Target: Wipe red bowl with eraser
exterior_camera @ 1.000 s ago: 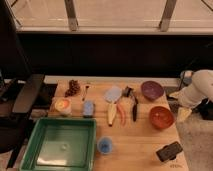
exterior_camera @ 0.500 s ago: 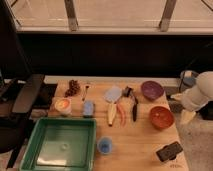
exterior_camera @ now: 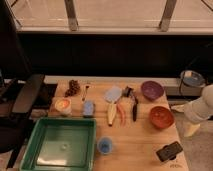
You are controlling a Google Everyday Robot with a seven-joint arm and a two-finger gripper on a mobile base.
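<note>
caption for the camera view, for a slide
Robot gripper hovers at the right edge of the table, beside the red bowl; eraser lies untouched near the front corner.

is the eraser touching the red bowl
Apart. The camera view shows bare table between the red bowl and the eraser, which lies nearer the camera; the gripper hangs open beside the bowl.

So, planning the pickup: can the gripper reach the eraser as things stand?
Probably yes. The gripper hangs beside the table's right edge, close to the eraser, which lies by itself near the front right corner with nothing between them.
</note>
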